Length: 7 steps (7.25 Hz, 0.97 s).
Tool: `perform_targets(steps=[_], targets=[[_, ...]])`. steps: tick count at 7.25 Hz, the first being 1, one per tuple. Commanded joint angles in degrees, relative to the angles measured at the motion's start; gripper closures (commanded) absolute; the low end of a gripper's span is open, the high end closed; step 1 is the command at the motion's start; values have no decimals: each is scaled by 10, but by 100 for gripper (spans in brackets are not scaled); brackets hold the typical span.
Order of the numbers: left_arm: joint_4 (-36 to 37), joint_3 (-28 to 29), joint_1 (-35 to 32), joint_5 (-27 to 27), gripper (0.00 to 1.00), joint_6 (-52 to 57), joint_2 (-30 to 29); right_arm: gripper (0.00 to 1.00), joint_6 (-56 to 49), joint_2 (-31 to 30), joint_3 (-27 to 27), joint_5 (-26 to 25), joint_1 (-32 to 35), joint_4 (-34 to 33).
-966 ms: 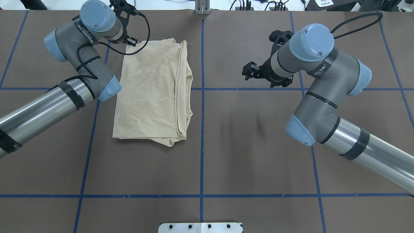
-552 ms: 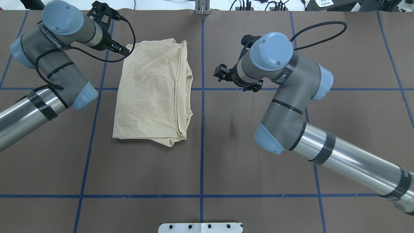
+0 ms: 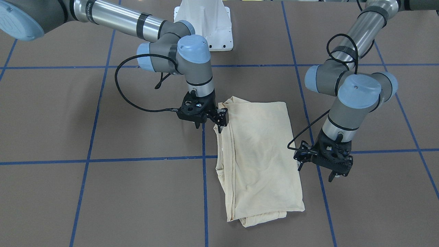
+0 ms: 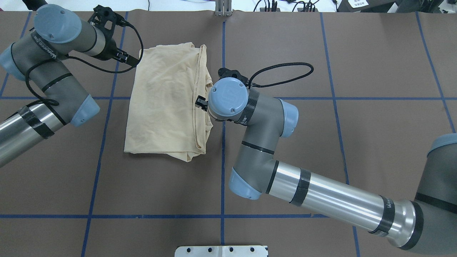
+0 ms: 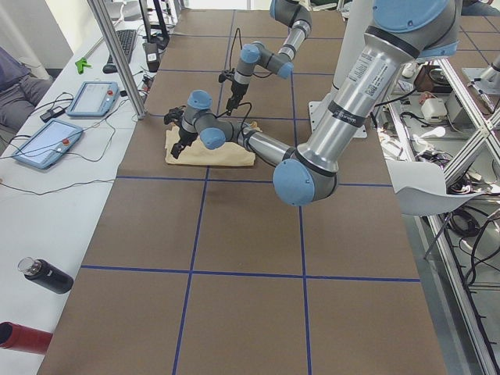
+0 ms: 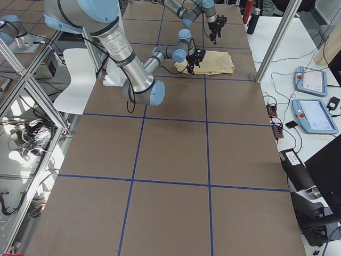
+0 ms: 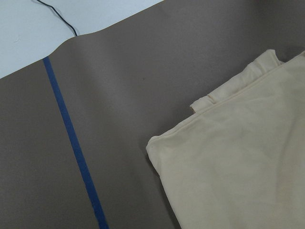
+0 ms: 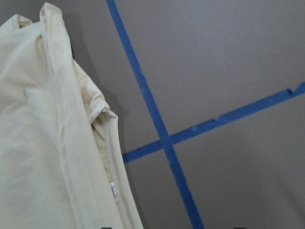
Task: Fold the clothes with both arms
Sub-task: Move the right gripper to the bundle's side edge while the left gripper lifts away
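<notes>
Shirt, cream, folded flat on table; right gripper, fingers apart, at collar-side edge; left gripper, fingers apart, beside opposite edge, seemingly positioned for another fold.

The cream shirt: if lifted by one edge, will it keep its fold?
Probably floppy: the shirt is thin, wrinkled cloth lying flat, so it would drape. Its loose stacked layers may slide apart. Likely light for its size.

left arm, right arm: silver tubes, grey joints | caps: light blue | cables: black | pedestal: white
</notes>
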Motion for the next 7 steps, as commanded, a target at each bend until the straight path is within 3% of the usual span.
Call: perform_targets(steps=[1, 7], targets=[[0, -1, 1, 0, 0, -1, 1, 49, 1, 7, -15, -13, -17, 1], [0, 0, 1, 0, 0, -1, 1, 61, 1, 14, -35, -15, -28, 1]])
